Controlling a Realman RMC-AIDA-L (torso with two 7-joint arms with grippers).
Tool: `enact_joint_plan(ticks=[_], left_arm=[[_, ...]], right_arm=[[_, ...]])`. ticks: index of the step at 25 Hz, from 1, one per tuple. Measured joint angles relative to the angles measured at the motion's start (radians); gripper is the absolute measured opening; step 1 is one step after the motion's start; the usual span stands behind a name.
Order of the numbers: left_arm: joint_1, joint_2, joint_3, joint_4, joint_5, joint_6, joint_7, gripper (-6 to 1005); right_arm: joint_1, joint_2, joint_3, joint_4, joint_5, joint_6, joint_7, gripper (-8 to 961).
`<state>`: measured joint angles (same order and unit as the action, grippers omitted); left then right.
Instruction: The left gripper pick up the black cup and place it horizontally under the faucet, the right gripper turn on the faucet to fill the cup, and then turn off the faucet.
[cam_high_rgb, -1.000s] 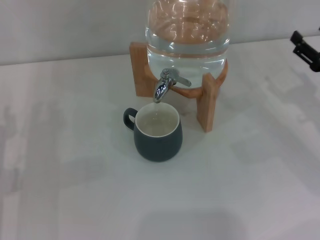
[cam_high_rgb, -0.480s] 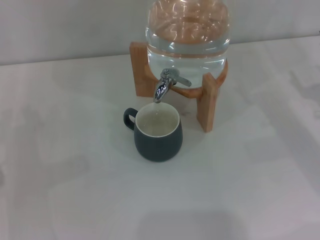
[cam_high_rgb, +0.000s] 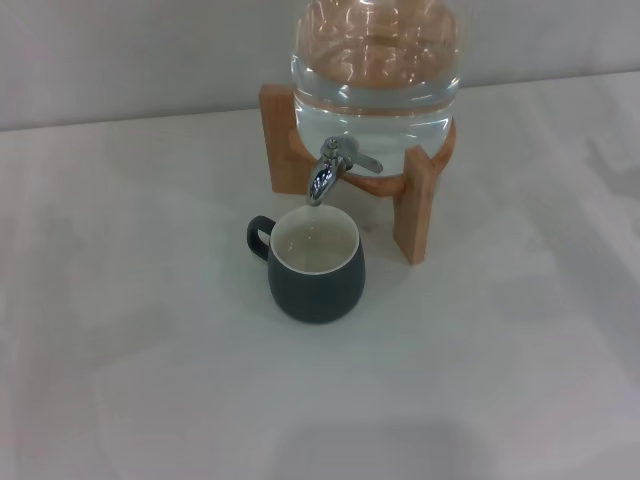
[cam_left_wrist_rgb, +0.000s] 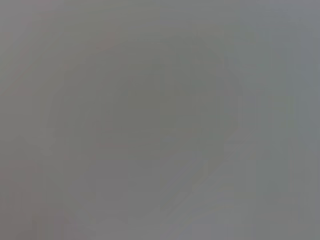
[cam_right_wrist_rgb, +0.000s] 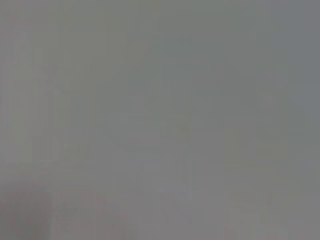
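The black cup (cam_high_rgb: 316, 266) stands upright on the white table, its cream inside showing and its loop handle turned left. Right above its rim hangs the chrome faucet (cam_high_rgb: 330, 168), spout down, lever pointing right, fitted to the clear water jar (cam_high_rgb: 376, 70) on a wooden stand (cam_high_rgb: 415, 205). No stream of water shows between spout and cup. Neither gripper appears in the head view. Both wrist views show only a plain grey surface.
The white table (cam_high_rgb: 150, 350) spreads wide around the cup on the left, right and front. A pale wall runs behind the jar.
One second ago the right gripper's black tip showed at the far right edge of the head view; it has since left the picture. Cup and faucet have not moved.
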<state>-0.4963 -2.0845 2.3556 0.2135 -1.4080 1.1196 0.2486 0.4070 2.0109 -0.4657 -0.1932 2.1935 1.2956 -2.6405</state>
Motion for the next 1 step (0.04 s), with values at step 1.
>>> enact_joint_plan(ticks=[1], left_arm=[[-0.001,0.000,0.000,-0.004,0.000,0.000,-0.006,488]], right_arm=[[0.001,0.000,0.000,0.000,0.000,-0.001,0.000,855]])
